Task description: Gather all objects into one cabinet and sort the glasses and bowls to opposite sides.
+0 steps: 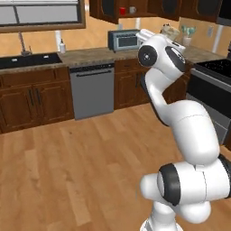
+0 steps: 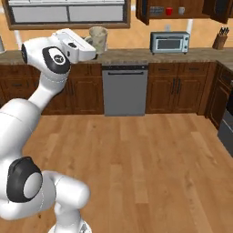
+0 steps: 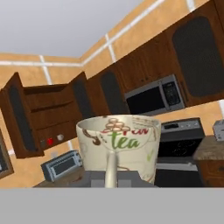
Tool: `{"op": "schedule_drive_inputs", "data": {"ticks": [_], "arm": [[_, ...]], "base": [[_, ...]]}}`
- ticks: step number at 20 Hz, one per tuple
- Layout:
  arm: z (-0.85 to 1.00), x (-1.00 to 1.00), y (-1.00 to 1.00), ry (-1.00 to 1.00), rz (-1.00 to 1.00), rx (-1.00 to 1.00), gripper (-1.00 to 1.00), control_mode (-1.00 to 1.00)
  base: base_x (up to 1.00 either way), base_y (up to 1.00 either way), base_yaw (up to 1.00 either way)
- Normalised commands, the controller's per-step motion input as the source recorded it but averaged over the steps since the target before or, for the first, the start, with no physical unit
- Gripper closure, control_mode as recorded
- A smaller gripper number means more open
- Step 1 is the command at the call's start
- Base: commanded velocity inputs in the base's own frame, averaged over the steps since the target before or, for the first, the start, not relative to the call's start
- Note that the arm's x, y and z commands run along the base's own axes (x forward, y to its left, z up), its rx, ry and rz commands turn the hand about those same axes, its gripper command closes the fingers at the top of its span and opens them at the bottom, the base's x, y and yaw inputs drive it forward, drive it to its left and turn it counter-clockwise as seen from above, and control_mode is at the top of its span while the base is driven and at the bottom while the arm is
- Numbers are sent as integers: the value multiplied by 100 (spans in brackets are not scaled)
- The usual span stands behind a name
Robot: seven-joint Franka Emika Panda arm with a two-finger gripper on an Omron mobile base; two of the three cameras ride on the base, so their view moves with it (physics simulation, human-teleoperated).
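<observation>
Gripper [image 3: 112,181] of yours pinches the cream patterned cup [image 3: 118,146], raised high; red cup [image 2: 169,11] and grey mug [image 2: 181,10] sit in the open cabinet [image 2: 154,11].

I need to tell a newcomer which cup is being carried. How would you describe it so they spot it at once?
Start at the white arm out on the wooden kitchen floor and follow it to its tool, shut on the cream cup. Unlike the red cup and pale grey mug on the open cabinet's shelf, it has "tea" printed in green.
</observation>
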Motion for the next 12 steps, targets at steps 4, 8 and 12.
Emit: {"op": "schedule_drive_inputs", "data": {"ticks": [4, 8, 12], "arm": [[0, 0, 0, 0, 0, 0, 100, 100], [0, 0, 0, 0, 0, 0, 100, 100], [0, 0, 0, 0, 0, 0, 100, 100]], "base": [[100, -83, 0], [100, -84, 0], [100, -65, 0]]}}
